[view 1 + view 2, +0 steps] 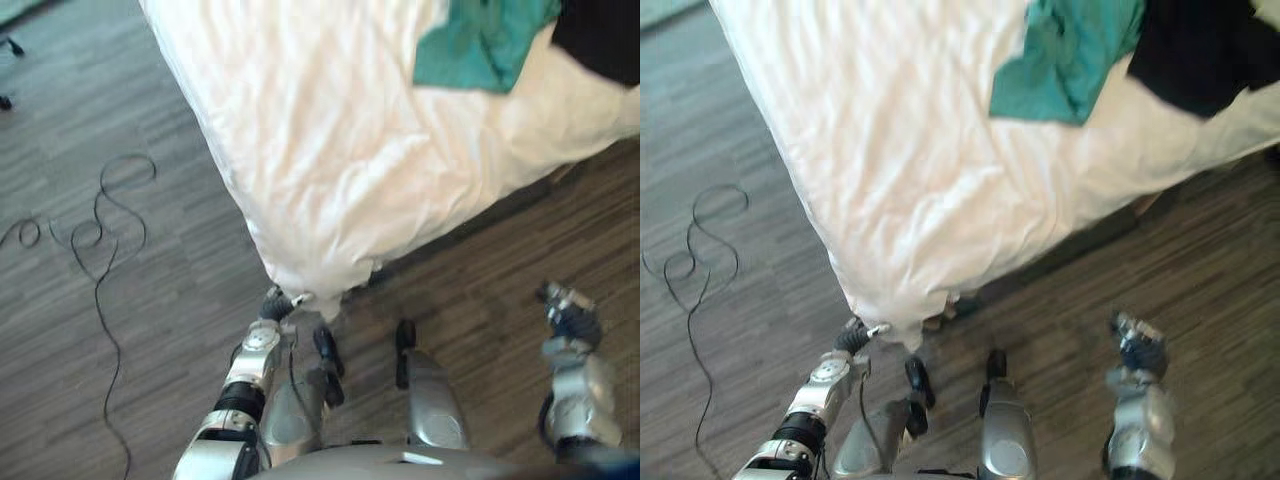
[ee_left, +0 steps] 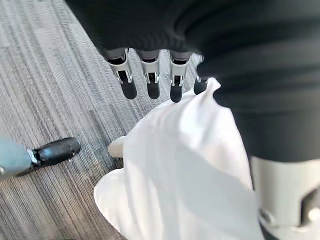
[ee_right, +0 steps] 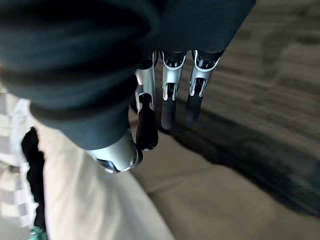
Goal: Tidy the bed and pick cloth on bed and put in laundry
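A white duvet [image 1: 340, 150] covers the bed, and its near corner hangs down toward the floor. My left hand [image 1: 272, 308] is at that corner. In the left wrist view the white cloth [image 2: 180, 165] rises to a peak beside the fingers [image 2: 150, 85]. A teal cloth [image 1: 1065, 60] lies crumpled on the far part of the bed, with a black cloth [image 1: 1200, 50] touching it on the right. My right hand [image 1: 568, 312] hangs over the floor, right of the bed corner, fingers [image 3: 167, 100] straight and holding nothing.
Grey wood-pattern floor [image 1: 120, 330] runs along the bed's left side and in front of it. A dark gap [image 1: 480, 215] shows under the bed's right edge.
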Tool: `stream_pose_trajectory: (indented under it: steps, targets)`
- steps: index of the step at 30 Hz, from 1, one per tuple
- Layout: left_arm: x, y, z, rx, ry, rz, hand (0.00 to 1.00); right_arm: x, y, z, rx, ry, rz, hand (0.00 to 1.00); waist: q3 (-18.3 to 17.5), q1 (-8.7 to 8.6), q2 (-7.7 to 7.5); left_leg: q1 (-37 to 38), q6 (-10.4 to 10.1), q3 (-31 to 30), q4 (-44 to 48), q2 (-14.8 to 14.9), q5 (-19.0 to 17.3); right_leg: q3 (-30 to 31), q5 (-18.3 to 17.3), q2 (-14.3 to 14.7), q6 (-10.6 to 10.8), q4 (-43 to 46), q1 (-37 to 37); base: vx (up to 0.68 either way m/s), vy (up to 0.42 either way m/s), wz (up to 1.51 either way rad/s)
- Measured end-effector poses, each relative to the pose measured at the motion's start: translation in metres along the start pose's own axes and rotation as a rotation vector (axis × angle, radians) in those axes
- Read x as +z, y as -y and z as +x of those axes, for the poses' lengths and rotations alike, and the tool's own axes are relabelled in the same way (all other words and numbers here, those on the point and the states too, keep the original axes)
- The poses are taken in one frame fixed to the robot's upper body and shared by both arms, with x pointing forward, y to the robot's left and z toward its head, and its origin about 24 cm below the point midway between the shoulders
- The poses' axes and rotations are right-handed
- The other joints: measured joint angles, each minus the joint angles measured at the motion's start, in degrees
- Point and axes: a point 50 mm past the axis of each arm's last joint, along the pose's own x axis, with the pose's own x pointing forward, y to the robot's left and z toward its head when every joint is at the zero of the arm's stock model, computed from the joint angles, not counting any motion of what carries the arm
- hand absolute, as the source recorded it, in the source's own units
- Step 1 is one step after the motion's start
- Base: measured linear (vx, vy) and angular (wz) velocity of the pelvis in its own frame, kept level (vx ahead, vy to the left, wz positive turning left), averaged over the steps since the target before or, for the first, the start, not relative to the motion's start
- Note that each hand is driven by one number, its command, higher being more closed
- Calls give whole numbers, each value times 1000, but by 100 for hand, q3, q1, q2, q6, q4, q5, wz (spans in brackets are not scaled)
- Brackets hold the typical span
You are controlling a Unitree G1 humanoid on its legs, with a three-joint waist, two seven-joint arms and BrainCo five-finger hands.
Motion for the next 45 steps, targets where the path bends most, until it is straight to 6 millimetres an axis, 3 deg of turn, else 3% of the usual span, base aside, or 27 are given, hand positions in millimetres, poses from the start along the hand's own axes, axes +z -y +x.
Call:
stream_pose_trajectory:
  steps: [3, 5, 8, 9, 10, 11, 12, 13, 14, 15, 16, 17, 18, 20, 21, 23, 24, 26, 28, 29, 32, 35, 36, 37, 40, 45]
  targets:
    - [-30, -7, -9, 21, -65, 51, 0, -49, 21, -25, -105, -174, -116, 0, -248, -32, -43, 367, -37, 248, 79, 24, -179, -530, -264, -225, -92, 376, 127, 39, -37, -41]
    - [-44, -11, -12, 33, -99, 59, 0, -72, 31, -40, -152, -272, -136, 0, -340, -83, -49, 449, -114, 362, 365, 130, -385, -752, -328, -259, -127, 626, 120, 28, -104, -47]
    - [-73, -13, -22, 50, -179, 53, 0, -99, 36, -57, -175, -395, -159, 0, -417, -118, -2, 673, -230, 837, 593, 535, -591, -1011, 3, 52, -268, 835, 55, -9, -126, -104]
    - [-87, -15, -29, 72, -211, 33, 0, -107, 34, -61, -168, -429, -161, 0, -533, -99, 46, 739, -233, 1123, 550, 746, -576, -1346, -110, 37, -443, 1214, -32, -34, -80, -83]
    - [-90, -17, -30, 83, -216, 29, 0, -109, 34, -64, -166, -440, -157, 0, -566, -134, -22, 792, -258, 1194, 550, 742, -560, -1564, -286, -189, -511, 1833, -83, 2, -128, -75]
    - [-93, -16, -32, 89, -216, 30, 0, -116, 40, -73, -171, -477, -170, 0, -665, -169, -121, 871, -262, 1309, 622, 719, -559, -1845, -333, -667, -457, 2576, -69, 107, -148, -65]
    - [-94, -23, -33, 122, -215, 30, 0, -121, 43, -78, -167, -508, -194, 0, -785, -175, -333, 809, -230, 1423, 986, 800, -625, -2061, -256, -809, -409, 2592, -52, 100, -212, -98]
    - [-102, -26, -35, 151, -242, 4, 0, -118, 40, -74, -135, -494, -239, 0, -815, -102, -161, 534, -110, 1432, 1595, 1144, -708, -2350, -82, -550, -665, 2193, 103, 35, -192, -100]
    - [-104, -27, -36, 163, -245, -6, 0, -117, 34, -69, -105, -484, -252, 0, -791, -69, -211, 407, -153, 1376, 1685, 1122, -873, -2344, -42, -454, -751, 1877, 183, -122, -137, -95]
    - [-105, -28, -36, 174, -252, -8, 0, -113, 22, -57, -66, -457, -249, 0, -761, -81, -314, 242, -30, 1207, 1231, 593, -1031, -1975, 0, -195, -764, 673, 583, -204, -81, -83]
    - [-105, -25, -36, 171, -244, -7, 0, -106, 20, -49, -48, -428, -261, 0, -764, -55, -274, 147, 180, 1151, 644, 264, -645, -2028, 148, -3, -640, -359, 1026, -206, -64, -88]
    - [-107, -24, -37, 174, -247, -11, 0, -103, 17, -45, -35, -414, -261, 0, -755, 3, -183, 128, 232, 1191, 475, 286, -351, -2086, 148, 119, -620, -585, 1125, -159, -46, -94]
    - [-112, -20, -40, 173, -266, -14, 0, -97, 16, -39, -10, -396, -292, 0, -749, 42, -1, 109, 283, 1279, 453, 492, -17, -2096, 115, 414, -560, -953, 1328, -115, -12, -73]
    - [-119, -22, -42, 174, -290, 2, 0, -103, 5, -39, 47, -414, -319, 0, -794, 21, -27, 188, 237, 1298, 659, 572, -6, -2069, 364, 512, -346, -1574, 1649, -86, 3, -35]
    - [-119, -20, -43, 164, -285, 12, 0, -104, 3, -39, 65, -419, -336, 0, -845, 27, 82, 211, 265, 1347, 682, 643, -168, -2041, 365, 607, -412, -1786, 1735, -71, 32, -31]
    - [-118, -21, -42, 167, -276, 6, 0, -107, -7, -38, 105, -433, -360, 0, -823, 55, 95, 192, 247, 1543, 813, 769, -290, -2091, 382, 604, -439, -1777, 1711, -65, 53, -47]
    - [-118, -23, -42, 172, -272, 4, 0, -109, -16, -36, 141, -449, -385, 0, -789, 183, 140, 216, 177, 1571, 1053, 849, -379, -2058, 407, 594, -432, -1773, 1722, -36, 62, -65]
    - [-117, -25, -42, 193, -268, -27, 0, -117, -21, -35, 152, -540, -416, 0, -736, 256, 143, 241, 202, 546, 1565, 789, -351, -1556, 465, 539, -439, -1601, 1754, -28, 33, -98]
    - [-121, -25, -44, 197, -286, -37, 0, -120, -25, -31, 145, -597, -449, 0, -683, 362, 239, 352, 177, -312, 1663, 660, -367, -1178, 443, 511, -433, -1466, 1748, -30, 41, -114]
    - [-134, -24, -50, 193, -335, -40, 0, -121, -28, -29, 127, -633, -459, 0, -724, 364, 371, 395, 83, -846, 1766, 575, -426, -878, 470, 511, -390, -1470, 1726, -22, 72, -100]
    - [-147, -18, -60, 160, -373, -17, 0, -124, -29, -29, 81, -671, -449, 0, -730, 402, 526, 393, -96, -1534, 2130, 453, -550, -490, 520, 506, -311, -1471, 1725, 2, 88, -81]
    - [-149, -15, -61, 123, -375, 3, 0, -125, -26, -30, 16, -680, -431, 0, -757, 432, 571, 610, -172, -1956, 1873, 411, -868, -390, 563, 580, -243, -1504, 1705, -3, 137, -38]
    - [-150, -13, -61, 77, -378, 51, 0, -124, -24, -30, -19, -673, -420, 0, -809, 399, 653, 830, -178, -2085, 1436, 449, -1089, -399, 582, 658, -220, -1504, 1668, 6, 166, -18]
    - [-153, -11, -63, 38, -391, 79, 0, -125, -26, -30, -44, -672, -411, 0, -817, 395, 633, 996, -184, -2049, 1090, 489, -1236, -422, 639, 686, -186, -1479, 1627, 8, 118, -21]
    - [-163, -13, -68, -7, -444, 106, 0, -127, -32, -30, -67, -674, -413, 0, -818, 473, 569, 1341, -187, -1726, 952, 431, -1195, -626, 851, 575, -196, -1261, 1619, 68, 90, -54]
    - [-176, -8, -76, -71, -519, 129, 0, -127, -35, -29, -88, -690, -488, 0, -843, 395, 706, 1748, -88, -2136, 937, 146, -1017, -758, 851, 369, -186, -1102, 1920, 39, 52, -21]
